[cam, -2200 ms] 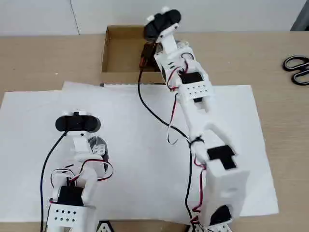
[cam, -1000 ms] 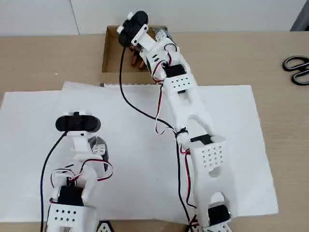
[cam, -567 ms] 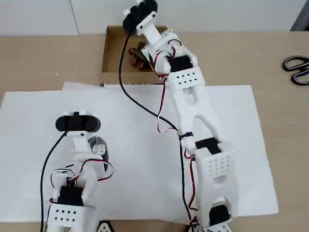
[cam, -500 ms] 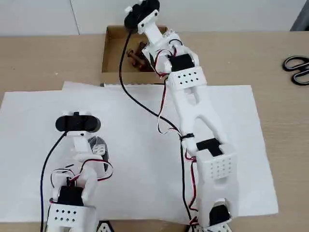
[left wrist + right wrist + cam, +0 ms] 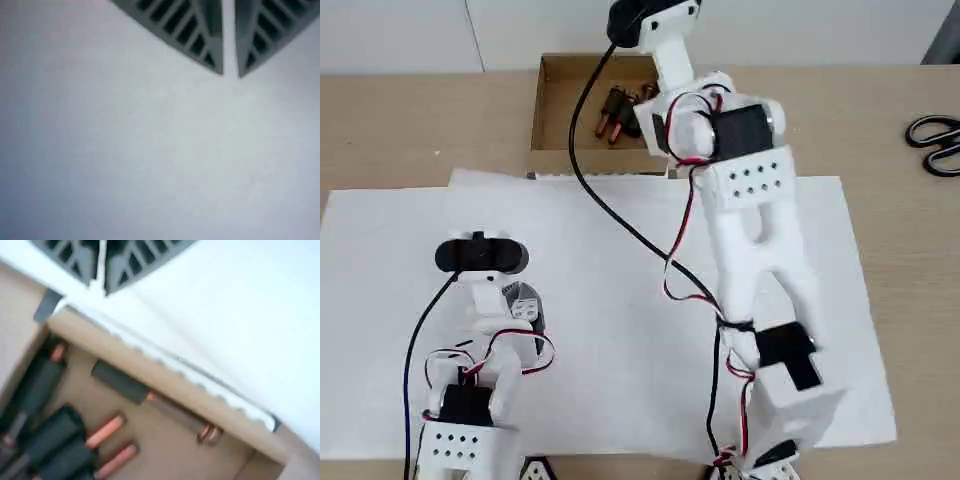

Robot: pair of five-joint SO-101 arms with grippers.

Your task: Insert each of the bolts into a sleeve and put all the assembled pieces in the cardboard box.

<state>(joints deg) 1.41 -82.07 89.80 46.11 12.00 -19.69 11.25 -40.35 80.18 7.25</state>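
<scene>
Likely light, rigid pieces [image 5: 610, 112] inside the box [image 5: 560, 105]; grip mid-sleeve, copper tips look slick. Both closed to a slit, empty: right gripper [image 5: 102, 287] over box rim, left gripper [image 5: 230, 74] well away.

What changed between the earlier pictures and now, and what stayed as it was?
The right arm swung left over the cardboard box, then drew back and rightward; its tool is now shut and empty, by the box's near wall. The assembled pieces it covered now lie exposed in the box. The left arm, paper and scissors stayed put.
</scene>
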